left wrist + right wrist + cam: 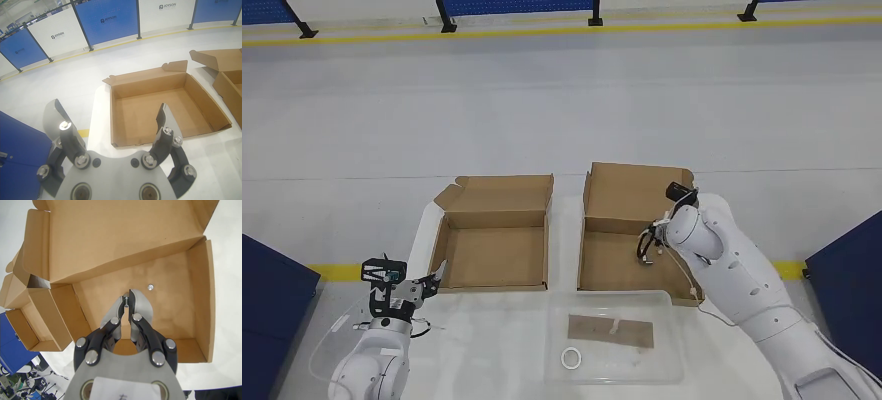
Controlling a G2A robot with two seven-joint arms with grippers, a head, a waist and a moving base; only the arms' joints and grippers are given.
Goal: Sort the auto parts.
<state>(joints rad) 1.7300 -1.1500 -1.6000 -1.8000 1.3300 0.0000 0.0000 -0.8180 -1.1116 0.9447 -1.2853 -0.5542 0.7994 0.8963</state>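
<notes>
My right gripper point(126, 298) hangs over the right cardboard box point(604, 270), shut on a small silver bolt point(126, 302) held between its fingertips. Another silver bolt point(150, 287) lies on that box's floor point(170, 306), a short way from the fingertips. In the top view the right gripper point(647, 250) is above the box's right half. My left gripper point(111, 111) stands open with nothing in it, near the table's front left corner, just short of the left cardboard box point(191, 79); the top view shows it point(427, 283) beside that box point(492, 258). A white ring point(571, 357) lies in the clear tray point(667, 375).
The clear plastic tray at the table's front also holds a brown cardboard piece point(610, 330). Both boxes have their lids folded back toward the far side. Blue panels point(267, 290) stand off the table's left and right sides.
</notes>
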